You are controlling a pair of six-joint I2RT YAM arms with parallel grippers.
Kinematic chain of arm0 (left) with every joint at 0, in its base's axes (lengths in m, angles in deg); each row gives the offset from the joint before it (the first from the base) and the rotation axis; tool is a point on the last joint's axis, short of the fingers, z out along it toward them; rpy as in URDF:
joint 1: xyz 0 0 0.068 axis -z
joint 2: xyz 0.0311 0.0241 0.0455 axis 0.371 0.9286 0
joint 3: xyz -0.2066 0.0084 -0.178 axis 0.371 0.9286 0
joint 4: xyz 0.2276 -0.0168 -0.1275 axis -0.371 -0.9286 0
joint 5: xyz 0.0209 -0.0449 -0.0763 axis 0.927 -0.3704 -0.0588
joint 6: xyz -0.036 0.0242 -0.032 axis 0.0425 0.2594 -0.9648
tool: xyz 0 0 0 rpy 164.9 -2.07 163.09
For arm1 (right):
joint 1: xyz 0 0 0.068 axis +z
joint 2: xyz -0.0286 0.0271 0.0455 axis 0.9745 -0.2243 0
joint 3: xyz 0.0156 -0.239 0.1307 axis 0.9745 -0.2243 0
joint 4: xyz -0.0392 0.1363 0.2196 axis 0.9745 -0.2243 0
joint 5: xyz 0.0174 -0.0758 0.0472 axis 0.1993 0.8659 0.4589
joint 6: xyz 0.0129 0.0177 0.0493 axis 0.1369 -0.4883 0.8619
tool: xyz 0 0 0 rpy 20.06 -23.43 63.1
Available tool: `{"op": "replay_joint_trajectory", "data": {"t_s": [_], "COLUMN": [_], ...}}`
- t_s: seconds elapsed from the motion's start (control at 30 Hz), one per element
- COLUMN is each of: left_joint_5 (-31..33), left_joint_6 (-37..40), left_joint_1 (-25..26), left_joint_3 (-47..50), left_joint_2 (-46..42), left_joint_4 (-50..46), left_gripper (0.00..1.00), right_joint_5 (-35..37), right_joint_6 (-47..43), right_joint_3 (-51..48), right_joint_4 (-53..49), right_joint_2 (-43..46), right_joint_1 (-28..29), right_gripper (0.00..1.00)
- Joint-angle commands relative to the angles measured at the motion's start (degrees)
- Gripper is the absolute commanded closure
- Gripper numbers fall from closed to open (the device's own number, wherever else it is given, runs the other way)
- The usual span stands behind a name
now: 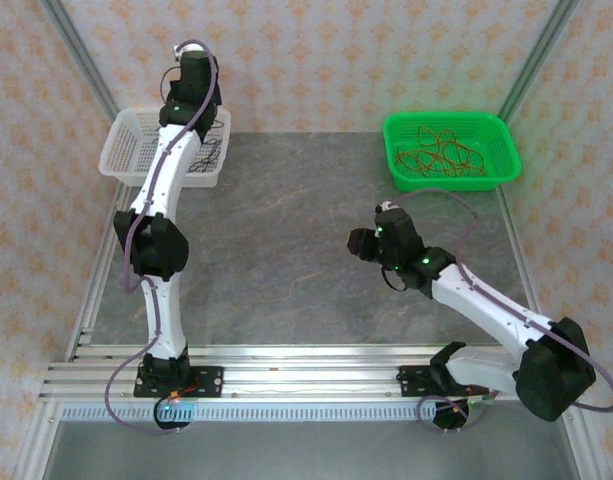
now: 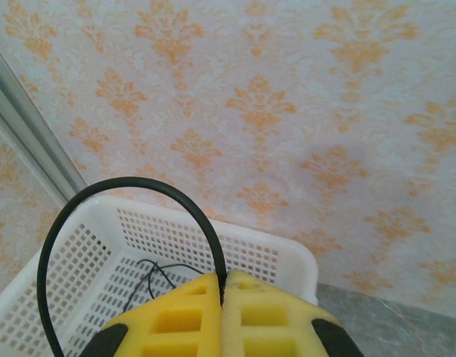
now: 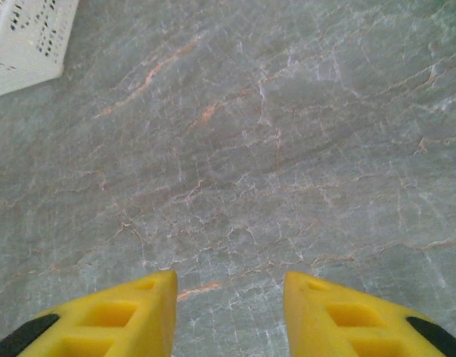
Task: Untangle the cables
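- Up at the far left corner of the tabletop (image 1: 286, 250), my left gripper (image 2: 224, 286) is clamped on a black cable (image 2: 138, 182), its yellow fingertips pressed together with the cable pinched in the seam between them.
- From that seam the black cable rises in a tall arch, curves over to the left and drops out of the lower left of the wrist view, passing in front of the white basket (image 2: 287, 253).
- Down on the mesh floor of the white basket, a thin black wire (image 2: 157, 271) lies loose, apart from the held loop; seen from above, dark strands (image 1: 211, 155) show at the basket's right side, beside my left arm.
- Behind the basket stands the orange-patterned wall (image 2: 287, 111).
- Across the tabletop, at the far right corner, the green basket (image 1: 451, 184) holds the red cables (image 1: 441, 152), piled in a loose tangle of overlapping loops near its middle.
- My right gripper (image 3: 229, 282) hangs over bare grey tabletop right of centre, well short of the green basket, its fingers parted with nothing between them.
- A corner of the white basket (image 3: 27, 44) sits at the upper left of my right wrist view, well apart from that gripper.
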Motion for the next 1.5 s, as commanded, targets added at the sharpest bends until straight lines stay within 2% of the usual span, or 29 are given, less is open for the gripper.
{"op": "replay_joint_trajectory", "data": {"t_s": [0.0,0.3,0.63,0.73,0.8,0.87,1.0,1.1,1.3,1.47], "left_joint_5": [-1.63,-5.78,-12.15,-13.56,-14.28,-14.7,-15.1,-15.62,-16.48,-17.27], "left_joint_6": [1.4,-2.66,-7.33,-8.54,-9.14,-9.59,-10.89,-11.43,-11.28,-10.79], "left_joint_1": [-2.44,-7.78,-9.13,-9.26,-9.3,-9.3,-9.39,-9.39,-9.39,-9.39], "left_joint_3": [-0.76,6.23,12.32,12.81,12.82,12.81,12.73,12.73,13.23,17.26], "left_joint_2": [2.2,7.41,10.87,11.67,11.89,11.9,11.04,9.54,4.34,-3.44], "left_joint_4": [6.72,12.17,13.06,12.34,11.62,10.92,9.27,8.36,7.28,8.64], "left_gripper": [1.0,1.0,1.0,0.97,0.9,0.78,0.43,0.26,0.23,0.23], "right_joint_5": [3.1,4.71,5.61,5.95,6.27,6.55,7.09,7.37,7.63,7.55], "right_joint_6": [2.03,4.28,3.67,3.64,3.63,3.71,3.71,3.8,4.14,4.34], "right_joint_3": [0.48,0.88,3.97,4.33,4.43,4.33,3.83,3.5,2.28,0.91], "right_joint_4": [1.21,1.04,-0.76,-1.17,-1.68,-2.2,-2.82,-3.1,-3.2,-2.86], "right_joint_2": [-1.16,-6.48,-8.9,-8.59,-8.19,-7.67,-6.15,-4.92,-2.86,-1.76], "right_joint_1": [1.51,5.06,5.6,5.9,6.08,6.13,6.19,6.21,6.21,6.21], "right_gripper": [0.58,0.59,0.59,0.59,0.59,0.59,0.59,0.59,0.59,0.59]}}
